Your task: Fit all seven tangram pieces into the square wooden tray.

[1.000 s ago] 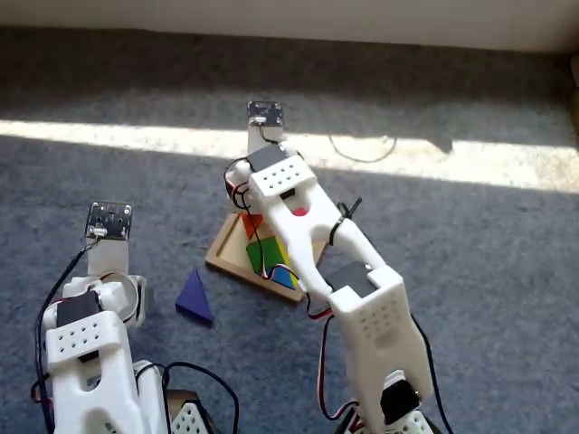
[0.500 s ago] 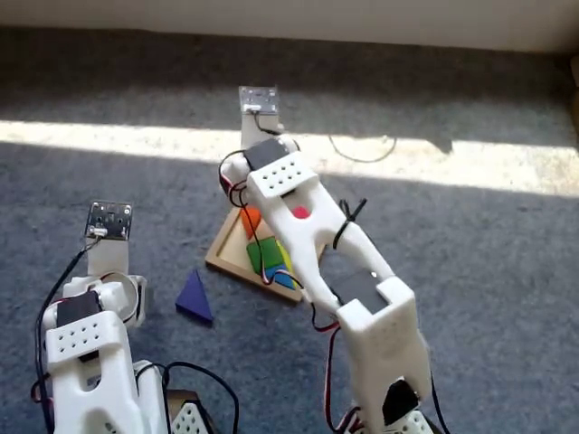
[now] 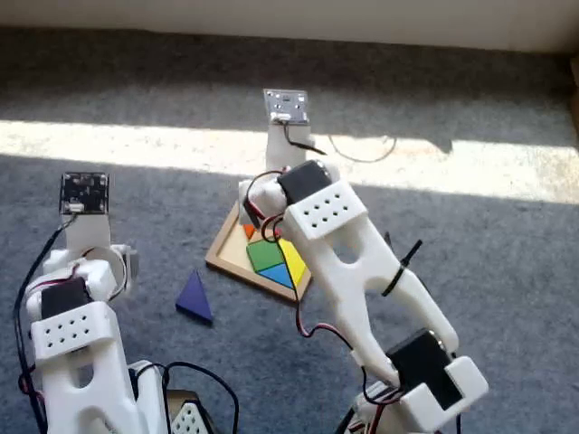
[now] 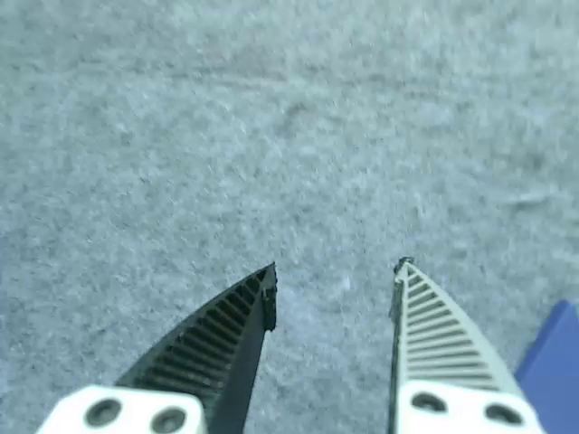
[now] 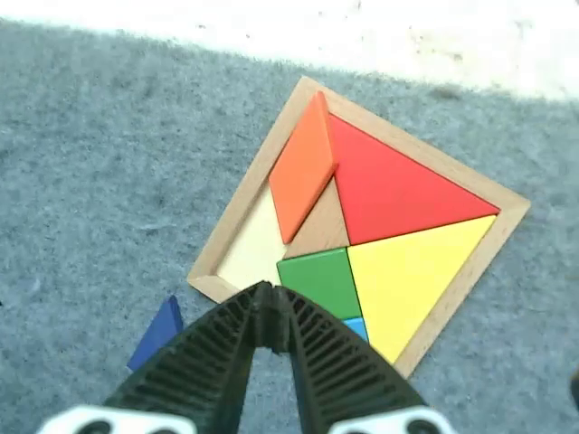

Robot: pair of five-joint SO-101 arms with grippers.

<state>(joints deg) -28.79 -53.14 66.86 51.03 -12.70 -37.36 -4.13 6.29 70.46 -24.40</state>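
Observation:
The square wooden tray (image 5: 511, 217) lies on the carpet and holds a red triangle (image 5: 398, 194), a yellow triangle (image 5: 412, 280), a green square (image 5: 318, 280), an orange parallelogram (image 5: 303, 167) and a tan triangle (image 5: 318, 231). A pale slot (image 5: 251, 251) beside the orange piece is bare. My right gripper (image 5: 271, 312) hangs shut above the tray's near corner and hides most of a light blue piece (image 5: 355, 327). The dark blue triangle (image 3: 194, 296) lies on the carpet left of the tray (image 3: 226, 258). My left gripper (image 4: 335, 268) is open over bare carpet, with the blue triangle (image 4: 552, 371) just beside one finger.
Grey carpet surrounds the tray, with a bright sunlit band (image 3: 470, 163) behind it. A thin wire (image 3: 362, 149) lies on the carpet in that band. The right arm's white links (image 3: 362, 271) stretch over the carpet right of the tray.
The right arm has risen and swung right, uncovering more of the tray's pieces. The left arm's wrist has shifted up and to the left.

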